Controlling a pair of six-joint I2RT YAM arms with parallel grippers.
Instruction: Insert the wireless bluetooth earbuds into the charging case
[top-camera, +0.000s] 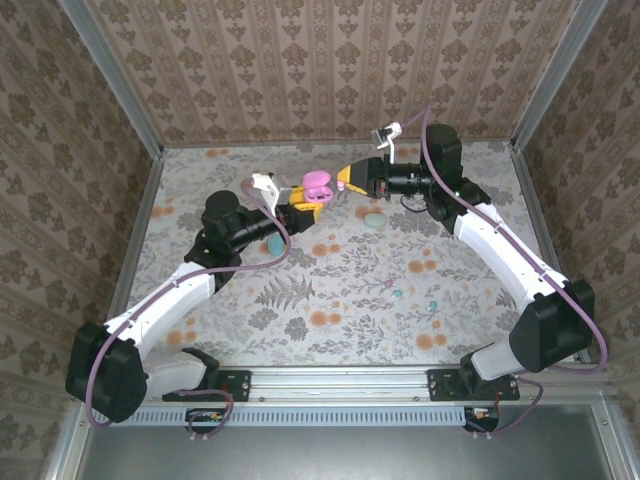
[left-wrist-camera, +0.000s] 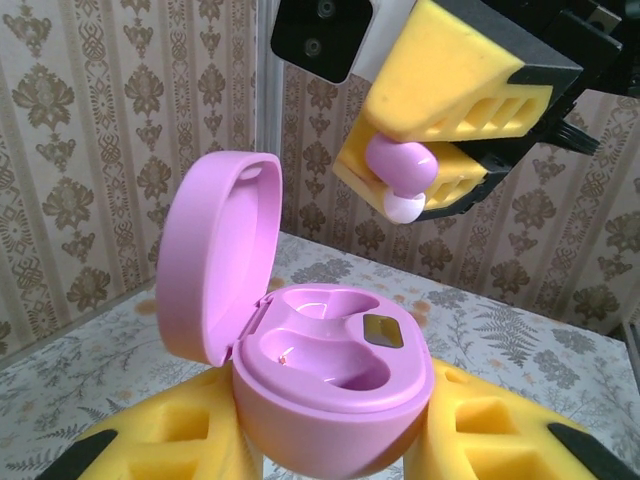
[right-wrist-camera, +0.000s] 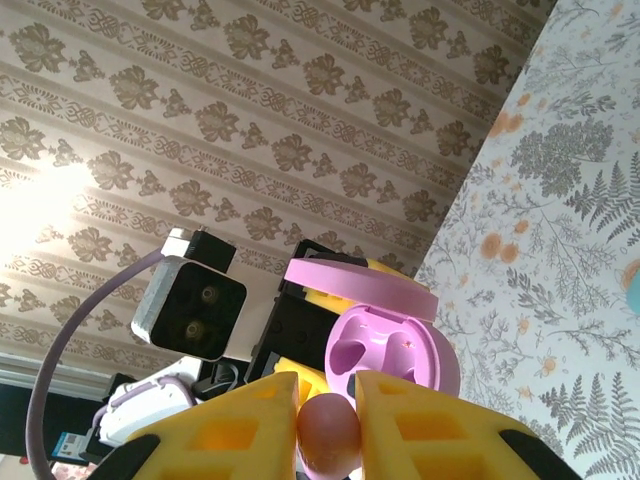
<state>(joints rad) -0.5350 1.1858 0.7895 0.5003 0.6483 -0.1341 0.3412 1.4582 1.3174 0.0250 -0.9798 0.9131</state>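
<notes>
Right pincer (left-wrist-camera: 400, 185), yellow foam, closed on one smooth pink earbud (left-wrist-camera: 398, 165); its pale tip points toward the pink case (left-wrist-camera: 335, 385) just beneath. Left pincer (top-camera: 297, 213) grips this one glossy egg-shaped case, lid hinged open, cavities up, above the far tabletop (top-camera: 330, 320). Below lie two more: mint case (top-camera: 374, 220) right, teal case (top-camera: 274, 245) left.

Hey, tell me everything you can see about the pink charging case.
The pink charging case is a smooth, glossy, egg-shaped plastic shell, held aloft between the yellow fingers of the left gripper. Its hinged lid stands open, tilted back. Inside are two moulded wells, both empty, and a small dark rectangular patch. A pink earbud in the right gripper hangs just above, not touching it.
</notes>
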